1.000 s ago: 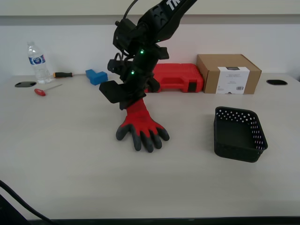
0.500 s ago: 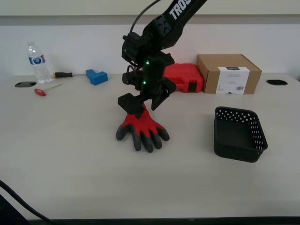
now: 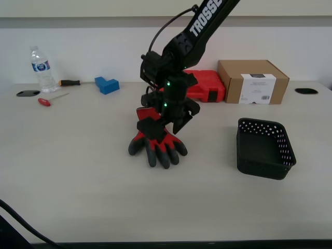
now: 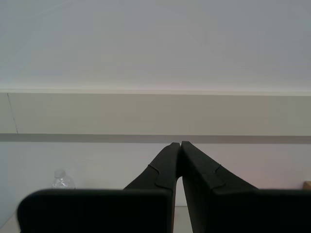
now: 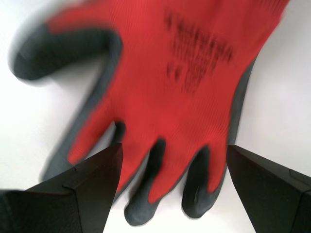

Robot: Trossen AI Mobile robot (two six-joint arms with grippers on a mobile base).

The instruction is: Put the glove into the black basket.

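The red knit glove with dark grey coated fingers (image 3: 155, 144) lies flat at the exterior view's centre, not yet gripped; my first gripper (image 3: 162, 126) hovers over it, jaws apart. Bare tabletop separates it from the empty perforated black plastic basket (image 3: 265, 148) at right. My second gripper (image 4: 180, 145) is pressed together, holding nothing.

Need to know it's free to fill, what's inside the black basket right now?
The black basket looks empty: its dark floor shows nothing. The near wall hides the front strip of the floor. The glove lies on the table under my first gripper.
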